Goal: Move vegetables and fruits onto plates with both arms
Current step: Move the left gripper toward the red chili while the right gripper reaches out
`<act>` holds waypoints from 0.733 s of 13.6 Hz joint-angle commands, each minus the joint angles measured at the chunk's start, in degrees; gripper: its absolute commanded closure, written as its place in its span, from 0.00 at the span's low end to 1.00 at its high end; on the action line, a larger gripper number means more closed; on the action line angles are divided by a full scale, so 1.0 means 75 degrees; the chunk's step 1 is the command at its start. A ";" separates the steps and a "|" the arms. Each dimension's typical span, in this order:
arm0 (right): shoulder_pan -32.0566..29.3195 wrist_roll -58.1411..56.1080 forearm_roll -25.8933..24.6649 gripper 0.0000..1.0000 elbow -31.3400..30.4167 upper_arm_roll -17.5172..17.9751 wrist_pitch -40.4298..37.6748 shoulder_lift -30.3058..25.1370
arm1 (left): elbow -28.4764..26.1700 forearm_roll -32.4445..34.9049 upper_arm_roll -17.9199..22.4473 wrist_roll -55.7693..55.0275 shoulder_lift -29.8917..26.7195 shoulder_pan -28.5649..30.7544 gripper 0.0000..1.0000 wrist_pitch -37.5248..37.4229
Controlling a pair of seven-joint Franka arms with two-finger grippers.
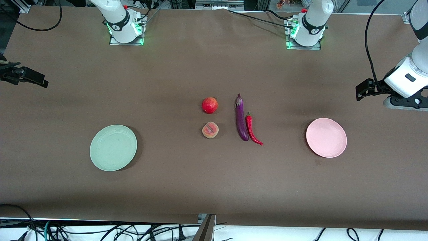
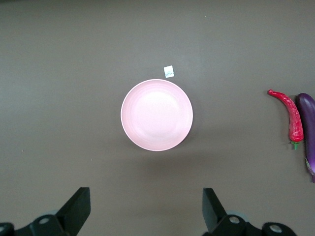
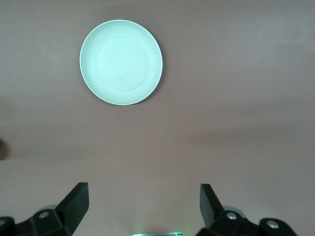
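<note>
Brown table (image 1: 187, 187) with four pieces of produce grouped at its middle and one plate toward each end. Pomegranate (image 1: 209, 105), round and red, lies farther from the front camera than the peach (image 1: 210, 130), which sits close by and apart from it. Purple eggplant (image 1: 241, 117) lies lengthwise, stem cap away from the front camera, on the left arm's side of the two fruits; the red chili pepper (image 1: 253, 130) lies just beside it, toward the left arm's end. Mint green plate (image 1: 113, 147), with ridged rim, rests bare toward the right arm's end; pink plate (image 1: 326, 137) rests bare toward the left arm's end, with a small white tag (image 2: 169, 72) on the table near its rim. Left gripper (image 2: 142, 209) hangs above the table's left-arm end, fingers spread wide and holding nothing, pink plate below in its wrist view. Right gripper (image 3: 140, 206) hangs above the right-arm end, fingers likewise wide and holding nothing, green plate in its wrist view
</note>
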 commanded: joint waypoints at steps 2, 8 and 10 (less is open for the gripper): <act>-0.0026 -0.0113 0.0024 0.00 0.0237 0.0027 -0.0038 0.0106 | 0.0282 -0.0156 -0.0022 0.0121 0.0110 0.0043 0.00 -0.0242; -0.0026 -0.0113 0.0024 0.00 0.0237 0.0027 -0.0003 0.0106 | 0.0282 -0.0156 -0.0046 0.0062 0.0110 0.0008 0.00 -0.0464; -0.0014 -0.0113 0.0036 0.00 0.0237 0.0027 0.0009 0.0106 | 0.0271 -0.0156 -0.0058 0.0051 0.0121 0.0008 0.00 -0.0547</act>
